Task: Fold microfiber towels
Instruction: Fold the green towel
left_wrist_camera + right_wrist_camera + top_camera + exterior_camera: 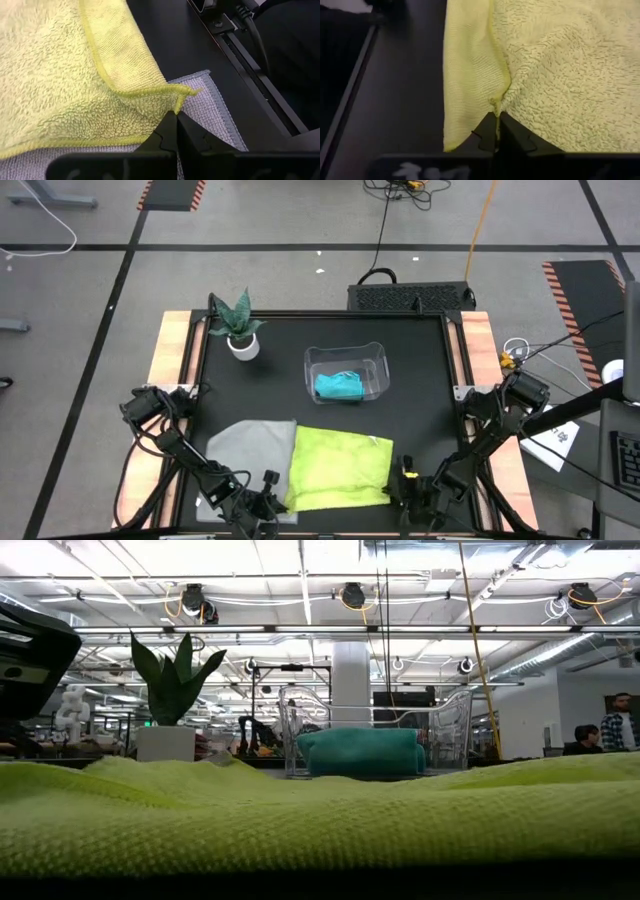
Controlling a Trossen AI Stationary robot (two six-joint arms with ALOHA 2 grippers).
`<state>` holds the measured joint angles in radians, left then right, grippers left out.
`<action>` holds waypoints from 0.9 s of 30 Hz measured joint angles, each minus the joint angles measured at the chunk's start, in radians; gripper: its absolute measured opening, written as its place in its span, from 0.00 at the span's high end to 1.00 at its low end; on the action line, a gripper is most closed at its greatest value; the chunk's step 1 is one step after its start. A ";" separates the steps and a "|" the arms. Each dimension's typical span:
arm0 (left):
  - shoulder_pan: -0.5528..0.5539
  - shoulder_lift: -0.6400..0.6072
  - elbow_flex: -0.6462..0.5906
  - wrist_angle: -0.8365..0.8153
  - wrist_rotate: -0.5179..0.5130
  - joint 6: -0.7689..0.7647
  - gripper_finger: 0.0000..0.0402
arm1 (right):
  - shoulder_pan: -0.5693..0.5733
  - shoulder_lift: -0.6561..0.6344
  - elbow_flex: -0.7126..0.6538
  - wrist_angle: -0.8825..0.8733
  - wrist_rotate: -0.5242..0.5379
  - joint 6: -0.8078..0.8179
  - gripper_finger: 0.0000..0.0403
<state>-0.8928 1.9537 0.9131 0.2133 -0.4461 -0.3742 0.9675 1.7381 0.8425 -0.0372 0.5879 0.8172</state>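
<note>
The black tabletop (330,420) is seen from above, with wooden strips along its two sides. The yellow-green towel (340,468) is spread near the front edge of the tabletop, and it is the largest cloth that is visible. Its left part is laid over the light grey towel (250,450), which is found just beside it on the left and is partly covered by it. A clear plastic bin (346,370) is placed behind the two cloths, near the middle of the tabletop, and the teal blue towel (338,387) is kept inside it as a crumpled bundle. A small plant in a white pot (240,330) is placed at the far left corner. The left claw (176,116) is closed tightly on the front left corner of the yellow-green towel, where the hem is pinched between the two dark fingers above the grey cloth. The right claw (496,118) is closed in the same way on the front right edge of the yellow-green towel, and a small fold of the hem is gathered at its tips.
</note>
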 joint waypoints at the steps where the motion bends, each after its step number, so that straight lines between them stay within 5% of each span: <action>1: 0.000 0.000 0.000 -0.002 0.000 0.000 1.00 | 0.010 -0.003 0.000 -0.004 0.017 0.000 0.99; 13: 0.000 0.000 0.000 -0.006 0.000 -0.021 1.00 | 0.070 -0.035 0.000 0.019 0.063 -0.011 0.98; 27: 0.000 0.000 0.000 -0.006 -0.008 -0.027 1.00 | 0.068 -0.033 0.000 0.139 0.016 -0.131 0.83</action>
<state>-0.8928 1.9537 0.9127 0.2076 -0.4545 -0.4011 1.0351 1.7047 0.8425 0.1014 0.6039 0.6865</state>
